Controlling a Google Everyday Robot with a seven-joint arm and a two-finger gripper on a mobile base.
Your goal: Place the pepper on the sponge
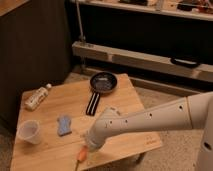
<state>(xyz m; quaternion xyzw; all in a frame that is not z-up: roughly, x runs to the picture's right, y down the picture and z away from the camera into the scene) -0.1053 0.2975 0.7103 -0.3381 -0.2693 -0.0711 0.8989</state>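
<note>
The orange-red pepper (80, 155) lies near the front edge of the wooden table (50, 100), partly covered by the arm's end. The light-blue sponge (64, 125) lies flat to the upper left of it, a short way off. My white arm reaches in from the right, and the gripper (90, 143) is low over the table right at the pepper's upper end. The wrist hides the fingers.
A clear plastic cup (29, 132) stands left of the sponge. A plastic bottle (37, 97) lies on its side at the back left. A black pan (103, 82) with a striped handle (93, 103) sits at the back. A dark shelf unit stands behind the table.
</note>
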